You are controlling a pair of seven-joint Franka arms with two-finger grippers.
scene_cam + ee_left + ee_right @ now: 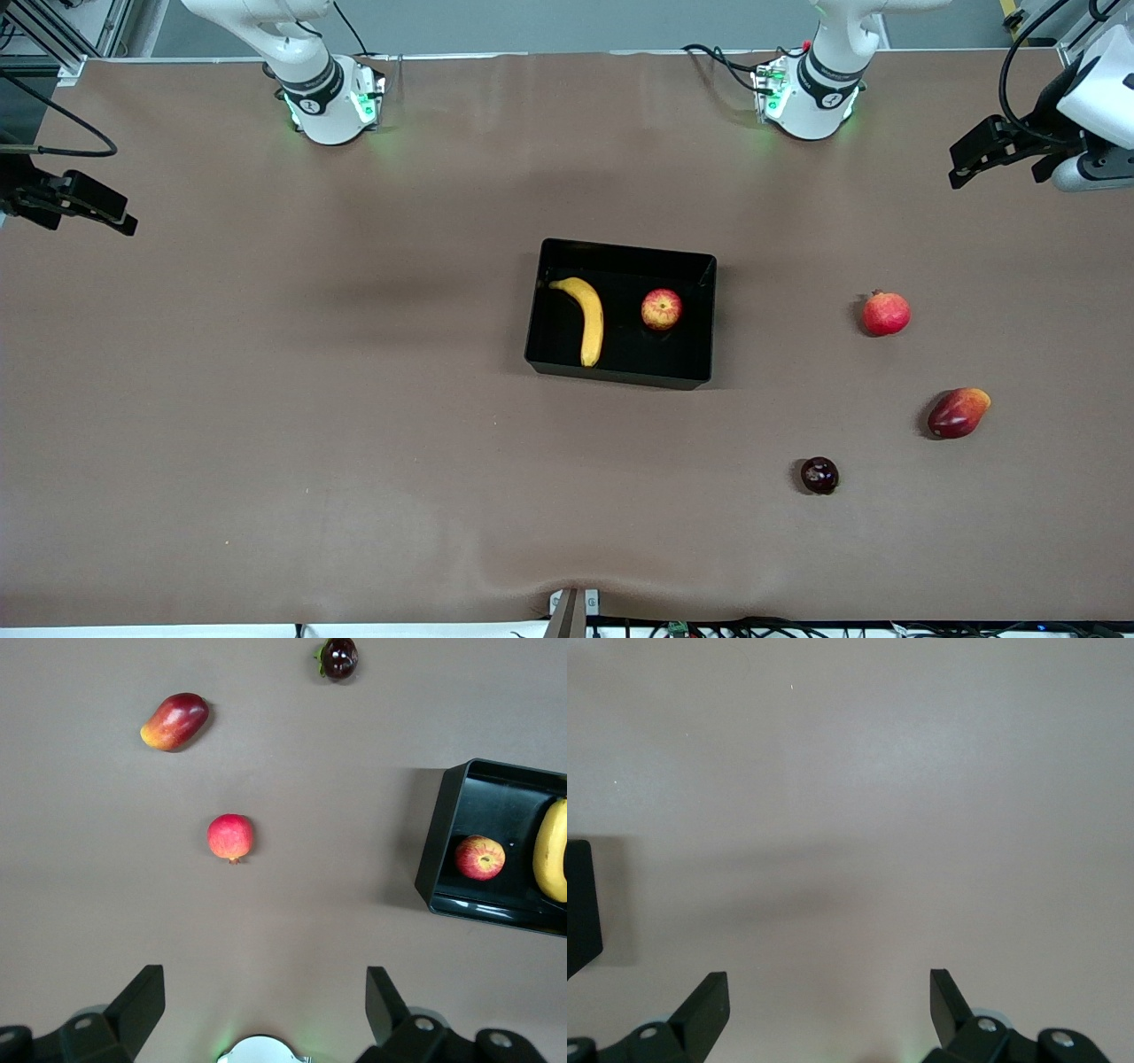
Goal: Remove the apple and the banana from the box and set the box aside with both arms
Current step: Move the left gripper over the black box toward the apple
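Brown tabletop [266,399]: I see glossy black box [620,372] holding yellow banana [585,315] at nine o'clock of blotchy apple [661,309]; left pincer [266,1010] and right pincer [830,1010] both released.

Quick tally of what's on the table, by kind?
Banana: 1, in the box
Apple: 1, in the box
Pomegranate: 1
Mango: 1
Dark round fruit: 1
Box: 1
Total: 6
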